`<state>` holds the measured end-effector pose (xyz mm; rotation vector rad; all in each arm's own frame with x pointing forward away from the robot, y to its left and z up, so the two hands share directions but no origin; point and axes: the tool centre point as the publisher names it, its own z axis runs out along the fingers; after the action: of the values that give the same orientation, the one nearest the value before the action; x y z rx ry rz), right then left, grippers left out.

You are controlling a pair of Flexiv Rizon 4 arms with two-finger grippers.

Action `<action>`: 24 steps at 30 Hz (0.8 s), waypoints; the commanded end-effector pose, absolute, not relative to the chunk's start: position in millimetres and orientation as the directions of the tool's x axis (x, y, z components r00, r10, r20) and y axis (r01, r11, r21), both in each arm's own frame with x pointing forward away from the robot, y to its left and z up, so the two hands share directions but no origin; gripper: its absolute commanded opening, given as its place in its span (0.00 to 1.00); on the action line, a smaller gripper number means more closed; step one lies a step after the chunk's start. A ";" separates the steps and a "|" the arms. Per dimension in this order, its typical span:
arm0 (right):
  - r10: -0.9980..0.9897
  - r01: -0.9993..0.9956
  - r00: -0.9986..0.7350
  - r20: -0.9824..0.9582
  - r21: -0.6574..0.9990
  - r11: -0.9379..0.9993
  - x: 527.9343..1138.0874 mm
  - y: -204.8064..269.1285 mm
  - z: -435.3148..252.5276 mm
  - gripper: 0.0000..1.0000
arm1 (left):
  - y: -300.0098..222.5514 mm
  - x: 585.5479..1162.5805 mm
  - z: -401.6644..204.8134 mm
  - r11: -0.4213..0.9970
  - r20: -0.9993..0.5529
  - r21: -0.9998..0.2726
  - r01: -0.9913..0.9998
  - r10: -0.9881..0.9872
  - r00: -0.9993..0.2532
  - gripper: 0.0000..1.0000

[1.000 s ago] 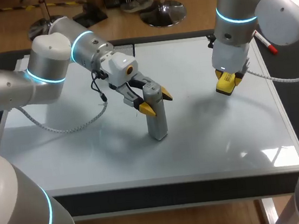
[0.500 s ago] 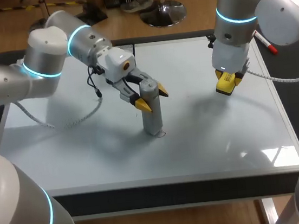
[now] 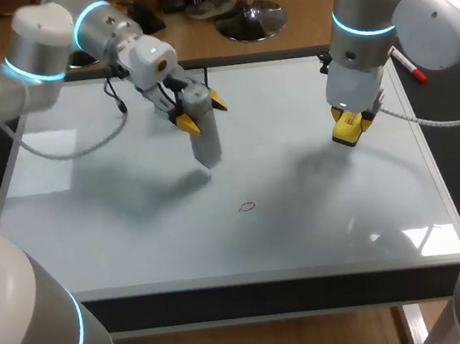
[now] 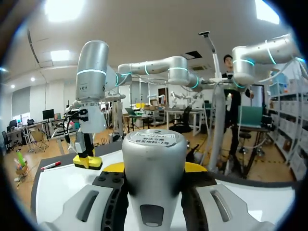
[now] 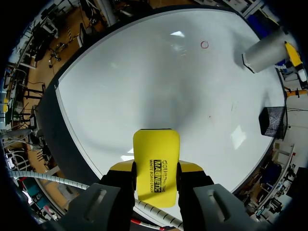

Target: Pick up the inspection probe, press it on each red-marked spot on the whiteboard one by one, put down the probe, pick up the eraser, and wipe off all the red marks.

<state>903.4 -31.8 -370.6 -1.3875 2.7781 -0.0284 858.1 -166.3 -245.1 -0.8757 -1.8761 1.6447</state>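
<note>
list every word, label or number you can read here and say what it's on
"MAGNETIC": on the yellow eraser, in the right wrist view.
The smaller lines above and below that word on the eraser: too small to read.
The label on top of the inspection probe, in the left wrist view: two lines, too blurred to read.
whiteboard: only a red circle, no text.

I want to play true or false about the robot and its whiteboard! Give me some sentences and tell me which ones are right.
1. The left hand is holding the grey probe. True.
2. The right hand is empty. False: it holds the yellow eraser between its fingers.
3. The grey probe is pressing on the red circle. False: the probe is well away from it, and the circle lies bare on the whiteboard, nearer the front edge.
4. A red marker lies at the whiteboard's far right edge. True.
</note>
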 end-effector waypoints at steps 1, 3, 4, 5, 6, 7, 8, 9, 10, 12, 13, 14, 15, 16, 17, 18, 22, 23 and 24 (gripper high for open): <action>-0.800 -0.800 -0.599 -0.022 -0.034 0.599 903.9 -32.4 -370.0 0.00 | -141.6 887.4 -232.3 0.084 -0.036 -0.984 0.158 0.772 -0.634 0.00; -0.800 -0.800 -0.599 -0.022 -0.034 0.599 903.9 -32.4 -370.0 0.00 | -134.3 897.4 -232.4 0.096 -0.026 -0.983 0.157 0.774 -0.633 0.00; -0.800 -0.800 -0.599 -0.022 -0.034 0.599 903.9 -32.4 -370.0 0.00 | -130.9 902.0 -231.8 0.102 -0.022 -0.982 0.160 0.777 -0.630 0.00; -0.800 -0.800 -0.599 -0.022 -0.034 0.599 903.9 -32.4 -370.0 0.00 | -127.8 906.3 -231.0 0.112 -0.015 -0.980 0.162 0.776 -0.630 0.00; -0.800 -0.800 -0.599 -0.022 -0.034 0.599 903.9 -32.4 -370.0 0.00 | -124.5 910.6 -230.1 0.112 -0.016 -0.980 0.163 0.777 -0.630 0.00; -0.800 -0.800 -0.599 -0.022 -0.034 0.599 903.9 -32.4 -370.0 0.00 | -121.0 914.7 -229.4 0.111 -0.018 -0.980 0.165 0.777 -0.629 0.00; -0.800 -0.800 -0.599 -0.022 -0.034 0.599 903.9 -32.4 -370.0 0.00 | -118.0 918.5 -229.0 0.115 -0.017 -0.979 0.168 0.776 -0.630 0.00; -0.800 -0.800 -0.599 -0.022 -0.034 0.599 903.9 -32.4 -370.0 0.00 | -115.0 921.6 -228.2 0.115 -0.017 -0.979 0.169 0.777 -0.630 0.00; -0.800 -0.800 -0.599 -0.022 -0.034 0.599 903.9 -32.4 -370.0 0.00 | -111.6 925.2 -228.0 0.117 -0.017 -0.978 0.171 0.777 -0.629 0.00; -0.800 -0.800 -0.599 -0.022 -0.034 0.599 903.9 -32.4 -370.0 0.00 | -105.0 931.9 -227.7 0.130 -0.005 -0.978 0.166 0.773 -0.635 0.00; -0.800 -0.800 -0.599 -0.022 -0.034 0.599 903.9 -32.4 -370.0 0.00 | -101.2 935.5 -228.1 0.136 -0.001 -0.977 0.164 0.768 -0.640 0.00; -0.800 -0.800 -0.599 -0.022 -0.034 0.599 903.9 -32.4 -370.0 0.00 | -97.9 938.4 -228.1 0.140 0.002 -0.977 0.163 0.766 -0.643 0.00; -0.800 -0.800 -0.599 -0.022 -0.034 0.599 903.9 -32.4 -370.0 0.00 | -95.0 940.5 -227.5 0.141 0.003 -0.977 0.163 0.766 -0.643 0.00; -0.800 -0.800 -0.599 -0.022 -0.034 0.599 903.9 -32.4 -370.0 0.00 | -91.8 942.8 -226.7 0.144 0.005 -0.976 0.163 0.763 -0.647 0.00; -0.800 -0.800 -0.599 -0.022 -0.034 0.599 903.9 -32.4 -370.0 0.00 | -88.7 945.4 -226.9 0.148 0.007 -0.976 0.163 0.761 -0.649 0.00; -0.800 -0.800 -0.599 -0.022 -0.034 0.599 903.9 -32.4 -370.0 0.00 | -85.5 947.7 -226.7 0.149 0.006 -0.975 0.164 0.759 -0.651 0.00; -0.800 -0.800 -0.599 -0.022 -0.034 0.599 903.9 -32.4 -370.0 0.00 | -66.8 959.6 -229.2 0.158 0.005 -0.975 0.159 0.722 -0.692 0.00; -0.800 -0.800 -0.599 -0.022 -0.034 0.599 903.9 -32.4 -370.0 0.00 | -61.7 962.8 -230.9 0.159 0.005 -0.975 0.157 0.719 -0.695 0.00; -0.800 -0.800 -0.599 -0.022 -0.034 0.599 903.9 -32.4 -370.0 0.00 | -57.9 965.1 -231.5 0.163 0.008 -0.974 0.155 0.713 -0.701 0.00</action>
<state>903.4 -31.9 -370.6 -1.3873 2.7782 -0.0283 950.5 -76.8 -231.1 -0.8258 -1.9933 1.5494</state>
